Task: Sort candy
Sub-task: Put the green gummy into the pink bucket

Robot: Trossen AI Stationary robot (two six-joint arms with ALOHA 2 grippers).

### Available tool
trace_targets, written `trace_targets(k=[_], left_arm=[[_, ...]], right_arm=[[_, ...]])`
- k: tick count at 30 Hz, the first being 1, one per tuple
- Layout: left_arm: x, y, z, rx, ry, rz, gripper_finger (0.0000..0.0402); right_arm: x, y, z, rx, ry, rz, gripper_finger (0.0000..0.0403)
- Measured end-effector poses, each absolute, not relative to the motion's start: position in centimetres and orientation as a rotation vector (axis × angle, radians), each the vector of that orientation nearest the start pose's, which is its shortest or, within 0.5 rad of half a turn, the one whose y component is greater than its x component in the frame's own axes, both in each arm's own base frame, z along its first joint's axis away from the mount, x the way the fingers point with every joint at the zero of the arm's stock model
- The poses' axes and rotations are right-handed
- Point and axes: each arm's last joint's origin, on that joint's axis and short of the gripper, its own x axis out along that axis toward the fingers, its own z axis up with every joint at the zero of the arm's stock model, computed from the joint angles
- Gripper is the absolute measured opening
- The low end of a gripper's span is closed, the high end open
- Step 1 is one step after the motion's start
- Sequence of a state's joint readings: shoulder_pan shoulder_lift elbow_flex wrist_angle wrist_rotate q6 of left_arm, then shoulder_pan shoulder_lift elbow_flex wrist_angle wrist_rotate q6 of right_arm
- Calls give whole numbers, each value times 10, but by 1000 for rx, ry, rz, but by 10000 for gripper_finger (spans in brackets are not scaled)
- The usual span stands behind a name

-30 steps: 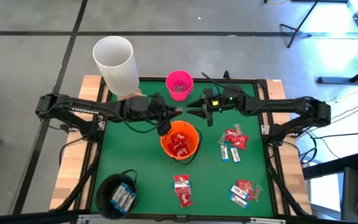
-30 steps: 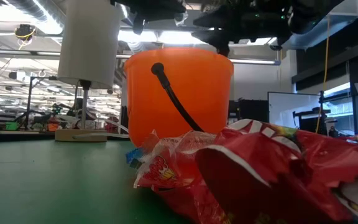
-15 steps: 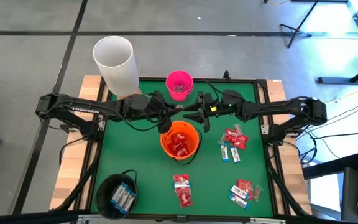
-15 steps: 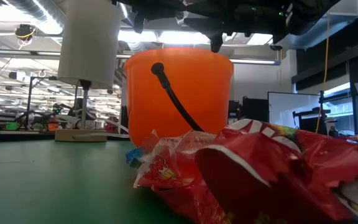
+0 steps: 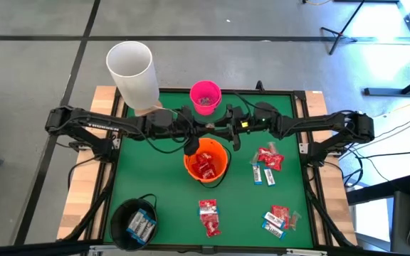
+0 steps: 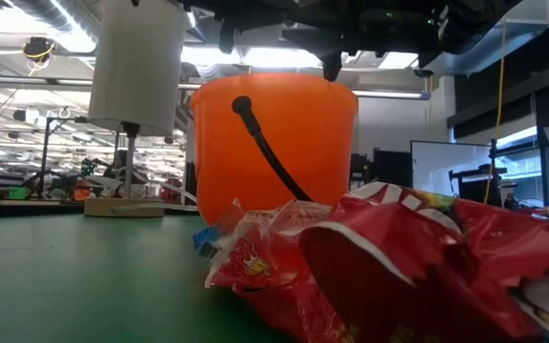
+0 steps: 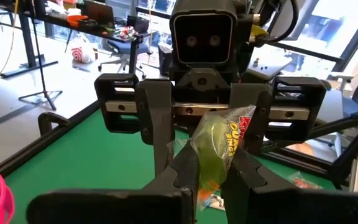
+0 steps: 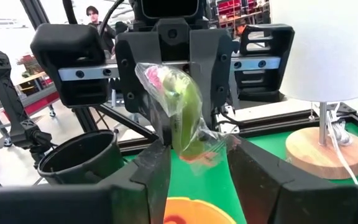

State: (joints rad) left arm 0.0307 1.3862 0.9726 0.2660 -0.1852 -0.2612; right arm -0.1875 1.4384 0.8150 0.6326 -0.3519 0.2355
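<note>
A clear packet of candy point(image 7: 221, 140) with a green-yellow sweet inside hangs in the air between my two grippers, which face each other level above the space between the pink bucket point(image 5: 205, 97) and the orange bucket point(image 5: 206, 162). My left gripper point(image 7: 213, 167) is shut on it. My right gripper point(image 8: 197, 158) is open, one finger on either side of the packet's free end point(image 8: 194, 140). More candy, red packets and white-and-blue bars point(image 5: 267, 163), lies on the green mat. The orange bucket holds red packets. My left gripper pinches the packet's near end point(image 7: 211, 163) between its two fingers, which come level from the table's left. The packet sticks out beyond the fingertips toward the right gripper, lifted clear of the table. My right gripper's fingers point(image 8: 157, 165) flank the packet; whether they touch it I cannot tell.
A black bucket point(image 5: 135, 222) with white-and-blue bars stands at the near left corner. A tall white cylinder on a wooden foot point(image 5: 132, 71) stands at the far left. Loose candy lies at the near middle point(image 5: 208, 215) and near right point(image 5: 277, 219). Red packets point(image 6: 398, 267) fill the low view's foreground.
My right gripper has come toward the table's left, up to the left gripper, so that its fingers now stand around the packet. The left gripper has kept the packet pinched and level.
</note>
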Motion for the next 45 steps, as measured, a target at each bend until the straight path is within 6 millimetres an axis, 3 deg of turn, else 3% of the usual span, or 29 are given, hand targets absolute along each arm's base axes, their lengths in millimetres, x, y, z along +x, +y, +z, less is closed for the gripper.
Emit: trace_targets(k=[4,11,16,23,29,37,45], left_arm=[[315,15,305,-247,120,234,31],[315,15,305,-246,121,235,32],[315,16,305,-267,113,265,60],[313,13,306,-262,114,259,142],[294,14,321,-232,124,295,184],[259,6,337,-193,169,452,189],[257,-2,333,-164,198,500,188]], right_arm=[[310,-49,271,225,15,165,123],[310,-48,271,190,13,184,16],[310,-48,272,181,12,180,24],[310,-49,271,184,22,178,6],[310,-52,269,184,34,118,13],[304,-84,267,229,63,-38,5],[304,-137,263,232,199,-265,16]])
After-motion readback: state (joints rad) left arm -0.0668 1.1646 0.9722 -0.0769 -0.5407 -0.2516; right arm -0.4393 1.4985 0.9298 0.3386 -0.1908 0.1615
